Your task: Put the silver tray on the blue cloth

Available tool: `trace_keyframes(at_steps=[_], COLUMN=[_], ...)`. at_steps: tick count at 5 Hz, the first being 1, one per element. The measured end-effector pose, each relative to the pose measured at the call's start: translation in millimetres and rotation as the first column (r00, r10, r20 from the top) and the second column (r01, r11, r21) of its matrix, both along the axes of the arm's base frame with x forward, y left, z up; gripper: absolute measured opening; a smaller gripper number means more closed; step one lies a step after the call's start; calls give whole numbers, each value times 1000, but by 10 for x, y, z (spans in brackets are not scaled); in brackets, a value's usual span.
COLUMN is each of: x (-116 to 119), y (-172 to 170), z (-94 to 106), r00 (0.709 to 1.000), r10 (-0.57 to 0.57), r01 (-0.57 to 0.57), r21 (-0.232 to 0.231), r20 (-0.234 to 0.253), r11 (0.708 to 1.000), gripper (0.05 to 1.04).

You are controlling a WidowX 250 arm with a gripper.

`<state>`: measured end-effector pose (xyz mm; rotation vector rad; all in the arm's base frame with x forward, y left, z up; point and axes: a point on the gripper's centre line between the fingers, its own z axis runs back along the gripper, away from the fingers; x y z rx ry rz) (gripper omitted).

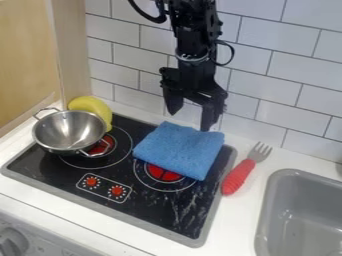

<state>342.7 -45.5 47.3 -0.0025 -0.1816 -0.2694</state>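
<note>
Because we see a round silver bowl (69,131) and no flat tray, we guess that it is what we need to move. It sits on the left burner of the black stove (153,215), with its open side up. It looks like thin, shiny metal, so we think it is light and stiff. It should not squash, but its round sides may be slippery and it may tip or spin. We think the best place to grab is the rim, with one finger inside and one outside. The two loop handles, one at the back and one at the front, are good too, but the bowl may swing if we lift it by just one.

The black pincer (191,120) is spread wide with nothing in it, near the back edge of the blue cloth (182,147). A yellow thing (93,107) is right behind the bowl, so we should be careful not to bump it. The way across to the cloth looks free to us. The cloth is soft and may slide or bunch up under the bowl. A fork with a red handle (240,172) lies on the white worktop (234,220), near the gray sink (262,215).
</note>
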Motion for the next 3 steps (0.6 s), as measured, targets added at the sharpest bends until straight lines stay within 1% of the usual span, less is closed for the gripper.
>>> trace_keyframes(at_steps=[1, 2, 3], x=[-95, -175, -200], y=[18, 53, 147], z=[-131, -197, -47], r00=[999, 997, 996], r10=[6, 30, 77], r01=[-6, -29, -75], r21=[6, 19, 42], r20=[-47, -73, -36], r11=[1000, 999, 996], gripper=[999, 999, 999])
